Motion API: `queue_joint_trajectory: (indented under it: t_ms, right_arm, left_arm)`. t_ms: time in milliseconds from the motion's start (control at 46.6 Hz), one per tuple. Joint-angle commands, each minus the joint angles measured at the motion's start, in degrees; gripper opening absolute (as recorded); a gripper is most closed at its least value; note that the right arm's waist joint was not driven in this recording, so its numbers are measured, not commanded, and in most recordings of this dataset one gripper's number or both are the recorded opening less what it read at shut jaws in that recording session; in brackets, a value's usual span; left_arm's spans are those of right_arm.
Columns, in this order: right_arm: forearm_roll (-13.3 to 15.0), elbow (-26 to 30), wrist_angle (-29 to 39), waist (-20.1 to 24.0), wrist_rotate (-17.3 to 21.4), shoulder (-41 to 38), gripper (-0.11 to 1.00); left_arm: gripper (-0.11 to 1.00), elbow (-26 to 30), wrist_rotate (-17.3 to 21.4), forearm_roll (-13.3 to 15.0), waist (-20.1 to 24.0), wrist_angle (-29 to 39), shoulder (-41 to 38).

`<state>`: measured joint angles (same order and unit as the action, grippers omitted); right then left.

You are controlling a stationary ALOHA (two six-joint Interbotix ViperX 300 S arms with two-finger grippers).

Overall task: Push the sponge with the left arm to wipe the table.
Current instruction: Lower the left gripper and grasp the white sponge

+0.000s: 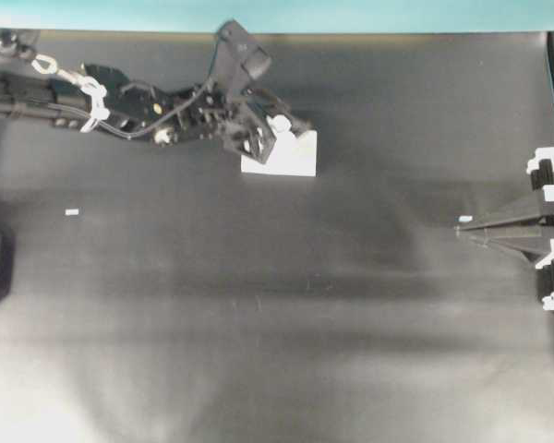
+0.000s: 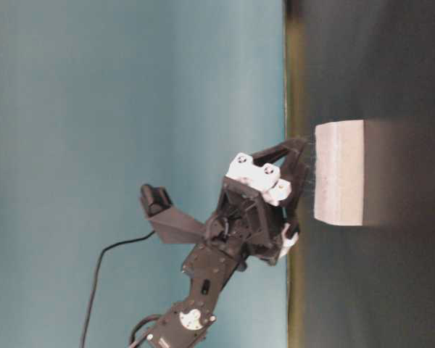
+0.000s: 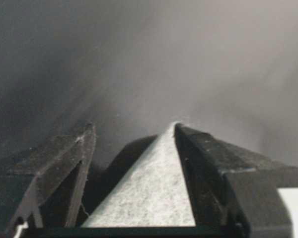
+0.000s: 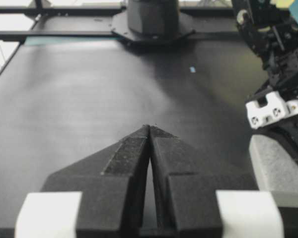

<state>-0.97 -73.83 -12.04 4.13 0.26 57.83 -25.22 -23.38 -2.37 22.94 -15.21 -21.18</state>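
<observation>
One small, thick white rectangular sponge (image 1: 282, 155) is all we've got to work with, sitting on the dark grey-black matte tabletop (image 1: 277, 323) toward the far side, not far from the teal strip (image 1: 277, 14) along that edge. Our guess is it's super light and squishy, with a slightly fuzzy foam texture, so it should slide easily but could tip or skid sideways if it's nudged off-centre. We'd push on a broad side face, low and central, rather than pinching it.

The black jointed left arm (image 1: 120, 103) with its cables and white clips reaches across to it, and the left end effector (image 3: 131, 131) has its fingers spread wide, with a corner of the sponge sitting in the gap between them. From the wrist view the foam looks right up against one finger, but nothing is clamped on it; whether the other finger touches we can't tell.

The right end effector (image 4: 149, 128) is parked well apart at the other side, fingers pressed together on nothing.
</observation>
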Motion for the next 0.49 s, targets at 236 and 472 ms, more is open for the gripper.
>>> queue_joint_trajectory:
  t_ms: [236,472]
  right_arm:
    - [-0.1,0.2,-0.5,0.0,0.1,-0.3,0.00]
    - [-0.1,0.0,-0.6,0.0,0.1,-0.3,0.00]
  left_arm:
    - [0.62,-0.4,-3.6,-0.2,-2.2,-0.1,-0.4]
    - [0.61,-2.5,-4.0,-0.1,-3.6,0.8,-0.1]
